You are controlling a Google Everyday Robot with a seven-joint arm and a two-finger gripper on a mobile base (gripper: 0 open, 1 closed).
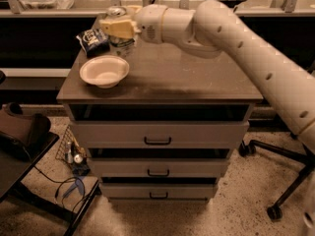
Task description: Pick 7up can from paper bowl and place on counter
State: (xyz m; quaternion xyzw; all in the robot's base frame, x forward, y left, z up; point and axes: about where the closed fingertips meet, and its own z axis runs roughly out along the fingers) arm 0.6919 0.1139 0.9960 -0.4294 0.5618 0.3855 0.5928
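The 7up can (121, 45) is pale and silvery with a silver top. It hangs in my gripper (117, 27) just beyond the paper bowl and to its right, near the counter's back left corner. The gripper is shut on the can, with its yellowish fingers (112, 27) wrapped around the can's middle. The white paper bowl (104, 72) sits empty on the left side of the grey-brown counter (177, 77). My pale arm (236, 38) reaches in from the right, above the counter.
A dark blue snack bag (93, 41) lies behind the bowl. The cabinet has three black-handled drawers (157, 140). A black table (22, 136) stands at the left, floor clutter (74, 156) lies beside the cabinet, and an office chair base (278, 181) is at the right.
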